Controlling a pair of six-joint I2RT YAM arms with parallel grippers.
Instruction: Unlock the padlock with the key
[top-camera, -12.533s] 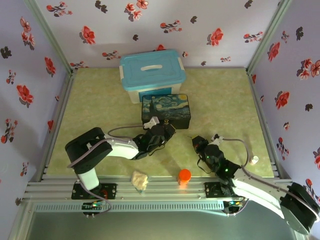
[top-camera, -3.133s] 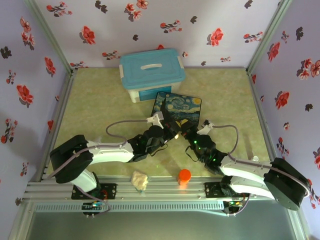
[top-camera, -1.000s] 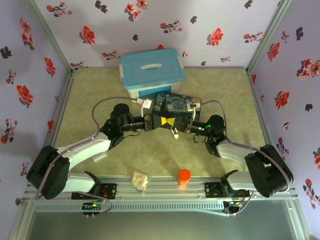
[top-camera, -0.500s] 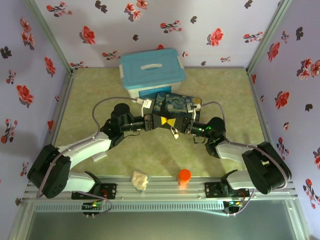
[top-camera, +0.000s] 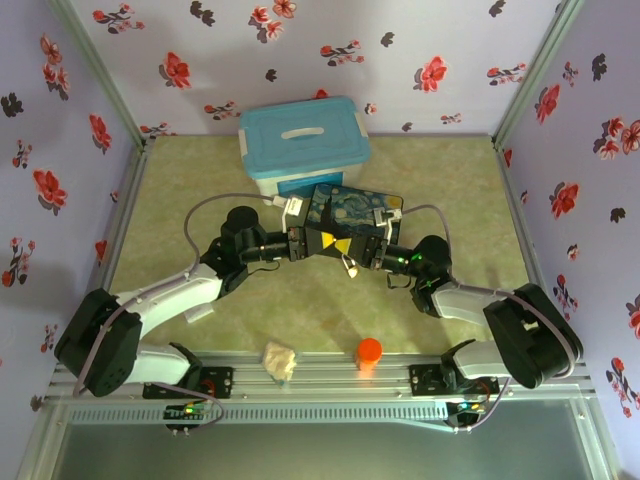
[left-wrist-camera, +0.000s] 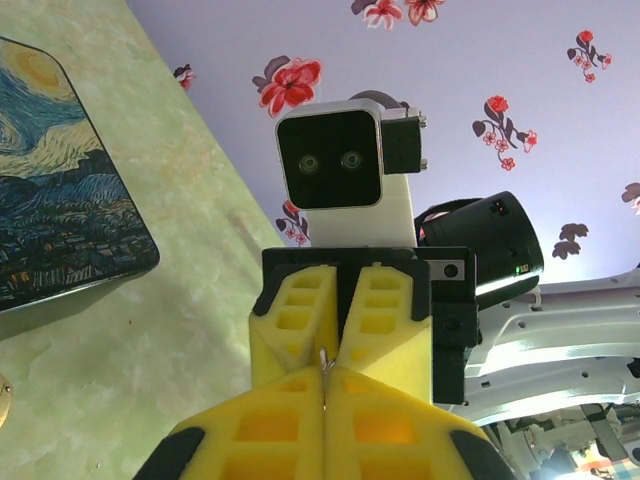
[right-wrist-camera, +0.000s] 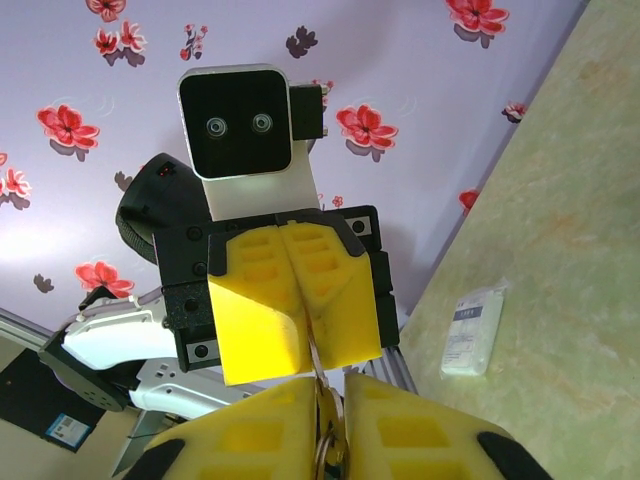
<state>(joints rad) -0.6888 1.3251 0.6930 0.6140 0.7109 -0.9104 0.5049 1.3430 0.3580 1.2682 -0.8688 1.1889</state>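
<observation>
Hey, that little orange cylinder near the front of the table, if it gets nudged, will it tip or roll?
The orange cylinder stands upright, seemingly taller than wide, so a high nudge would probably tip it. Being round, it would then likely roll. It looks small, so probably light.

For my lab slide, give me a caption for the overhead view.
Left gripper and right gripper meet tip to tip by a painted tin, blue-lidded bin behind.

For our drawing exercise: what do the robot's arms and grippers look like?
The left arm and right arm have white shells and bulky black joints. The left gripper and right gripper each carry two yellow fingers with gridded hollow cells, on a black block. Each wrist bears a white camera box with a black two-lens face, and a grey cable.
</observation>
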